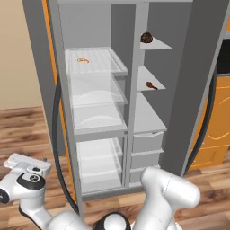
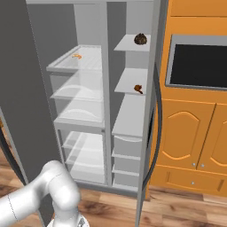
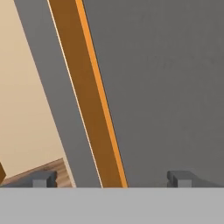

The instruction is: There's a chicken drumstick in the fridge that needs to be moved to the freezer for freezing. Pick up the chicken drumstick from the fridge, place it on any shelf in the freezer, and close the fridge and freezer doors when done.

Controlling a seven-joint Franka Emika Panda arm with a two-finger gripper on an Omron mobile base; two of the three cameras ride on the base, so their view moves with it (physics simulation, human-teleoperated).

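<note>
Grey doors [image 1: 38, 67] stand open; the fridge [image 1: 94, 63] holds a curled orange piece [image 1: 82, 60]; the chicken drumstick [image 1: 151, 85] lies on the freezer [image 1: 150, 112] middle shelf. My end effector [image 3: 111, 179], fingers spread wide and empty, faces the orange-edged door.

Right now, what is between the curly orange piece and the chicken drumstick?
The grey divider wall stands between the curly orange piece and the chicken drumstick; both base views show it.
</note>
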